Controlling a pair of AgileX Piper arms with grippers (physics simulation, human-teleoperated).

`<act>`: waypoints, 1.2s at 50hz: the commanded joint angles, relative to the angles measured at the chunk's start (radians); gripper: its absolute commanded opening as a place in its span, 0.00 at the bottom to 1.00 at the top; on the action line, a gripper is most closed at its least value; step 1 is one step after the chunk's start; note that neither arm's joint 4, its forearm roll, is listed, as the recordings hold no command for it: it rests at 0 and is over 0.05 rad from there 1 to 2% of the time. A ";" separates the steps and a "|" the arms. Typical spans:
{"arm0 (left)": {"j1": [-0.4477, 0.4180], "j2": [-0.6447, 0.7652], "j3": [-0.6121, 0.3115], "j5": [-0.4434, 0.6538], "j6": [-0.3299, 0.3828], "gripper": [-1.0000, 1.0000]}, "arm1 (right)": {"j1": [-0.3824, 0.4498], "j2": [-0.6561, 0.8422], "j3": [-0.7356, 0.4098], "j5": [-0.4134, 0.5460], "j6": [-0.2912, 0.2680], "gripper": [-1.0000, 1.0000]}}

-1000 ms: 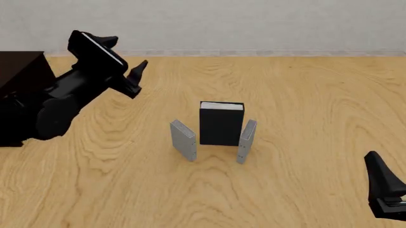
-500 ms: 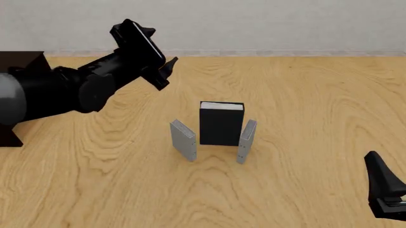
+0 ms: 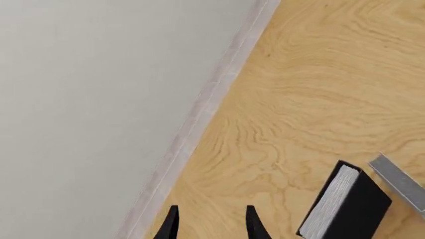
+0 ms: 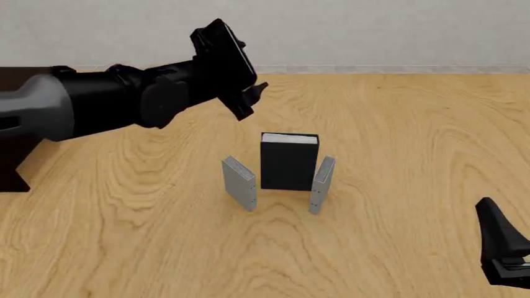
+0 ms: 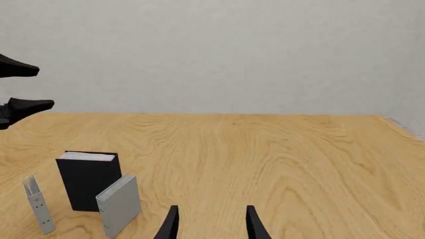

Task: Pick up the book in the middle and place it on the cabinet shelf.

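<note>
The book [image 4: 289, 162] stands upright in the middle of the table, black-covered with white page edges on top. It also shows in the left wrist view [image 3: 345, 204] and the right wrist view [image 5: 88, 180]. My left gripper [image 4: 251, 99] hovers open and empty, behind the book and a little to its left, and its fingers [image 3: 171, 224] point to the right, along the back wall. Near the table's front right corner my right gripper [image 5: 211, 223] is open, holding nothing, far from the book. The cabinet shelf [image 4: 10, 162] is at the far left, mostly hidden behind my left arm.
Two thin grey books [image 4: 239, 183] [image 4: 321, 184] stand upright close to the black book, one on each side and slightly nearer to me. A pale wall [image 4: 373, 31] closes off the table's far edge.
My left arm has swung to the right, from beside the cabinet to a spot above and behind the books. The right arm and all three books have stayed still.
</note>
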 commanded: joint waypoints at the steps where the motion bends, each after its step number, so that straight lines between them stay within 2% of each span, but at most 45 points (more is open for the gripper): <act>1: -0.054 0.025 -0.066 0.085 -0.036 1.00 | 0.000 0.000 0.000 0.000 0.000 1.00; 16: -0.120 0.064 -0.056 0.136 -0.056 1.00 | 0.000 0.000 0.000 0.000 0.000 1.00; 17: -0.129 0.064 -0.067 0.154 -0.081 1.00 | 0.000 0.000 0.000 0.000 0.000 1.00; 36: -0.160 0.056 0.014 0.133 -0.103 1.00 | 0.000 0.000 0.000 0.000 0.000 1.00; 49: -0.174 0.090 0.035 0.099 -0.127 1.00 | 0.000 0.000 0.000 0.000 0.000 1.00; 60: -0.190 0.089 0.047 0.120 -0.134 1.00 | 0.000 0.000 0.000 0.000 -0.001 1.00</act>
